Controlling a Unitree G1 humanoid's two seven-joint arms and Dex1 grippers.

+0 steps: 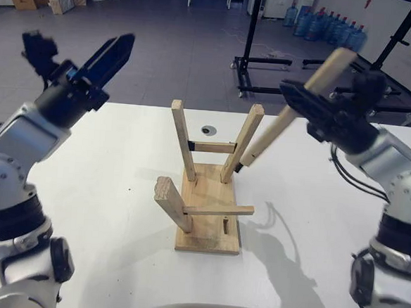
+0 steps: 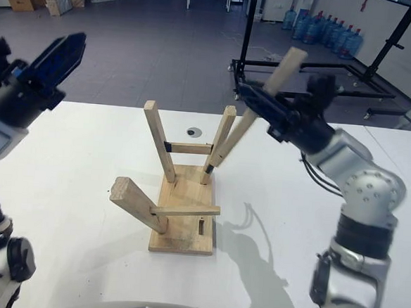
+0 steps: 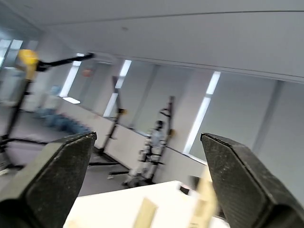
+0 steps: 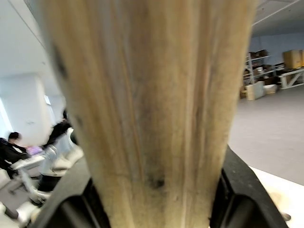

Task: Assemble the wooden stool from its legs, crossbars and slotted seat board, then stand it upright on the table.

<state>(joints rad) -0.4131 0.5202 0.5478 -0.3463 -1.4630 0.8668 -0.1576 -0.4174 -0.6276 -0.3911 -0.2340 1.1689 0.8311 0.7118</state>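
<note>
I was fitting the fourth leg (image 1: 270, 136), pinched in the right pincer (image 1: 302, 99), its tip hanging below that pincer, well above the seat board (image 1: 206, 240), whose vacant slot I judged it needed next, while the left pincer (image 1: 108, 57) hung spread and empty.

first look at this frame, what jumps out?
A half-built stool sits upside down on the table: seat board flat, three legs up. The right gripper holds the fourth leg tilted, lower end by the far right leg. The left gripper hangs open, raised at left.
</note>
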